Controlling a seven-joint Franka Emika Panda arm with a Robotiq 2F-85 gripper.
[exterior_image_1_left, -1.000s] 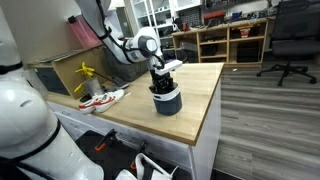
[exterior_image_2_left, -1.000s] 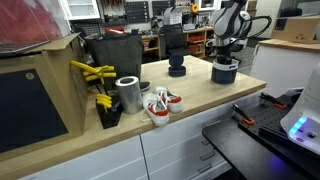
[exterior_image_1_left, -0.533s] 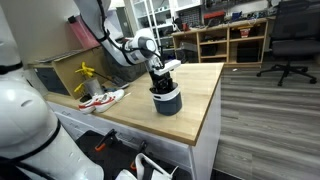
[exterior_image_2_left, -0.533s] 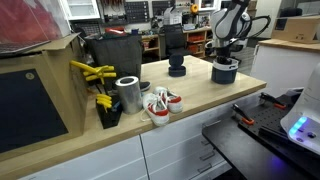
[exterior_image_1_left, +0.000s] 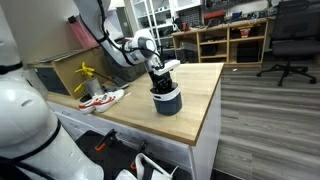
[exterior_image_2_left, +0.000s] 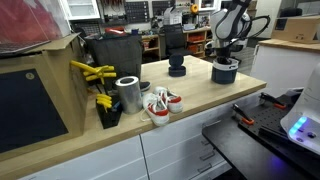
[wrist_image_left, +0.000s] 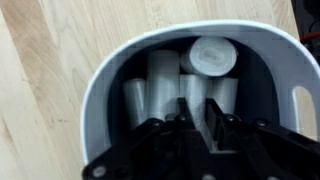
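Here: a round tub (exterior_image_1_left: 167, 100), white at the rim and dark within, upright on the pale wooden counter (exterior_image_1_left: 200, 118), toward the end that meets the open floor. Same tub (exterior_image_2_left: 224, 72) at the far corner of the counter in an exterior view. Packed with pale rolls (wrist_image_left: 160, 75) mostly lying on their sides, seen from above in the wrist view, one of them with a broad round top. Straight above and partly down inside the tub: the gripper (wrist_image_left: 197, 122), black, pointing downward, with the arm bent over it in both exterior views. Fingers (wrist_image_left: 175, 130) drawn in close with only a narrow gap left, and one pale roll showing in that gap. Cannot tell whether pinched or merely straddled. Near the tub, on the same counter, a small black stand (exterior_image_2_left: 177, 68). Well apart along the counter: a pair of red-and-white shoes (exterior_image_2_left: 160, 103), just beside a metal can (exterior_image_2_left: 128, 95), with yellow-handled tools (exterior_image_2_left: 92, 72) beyond. Off on the floor behind, a black office chair (exterior_image_1_left: 285, 40).
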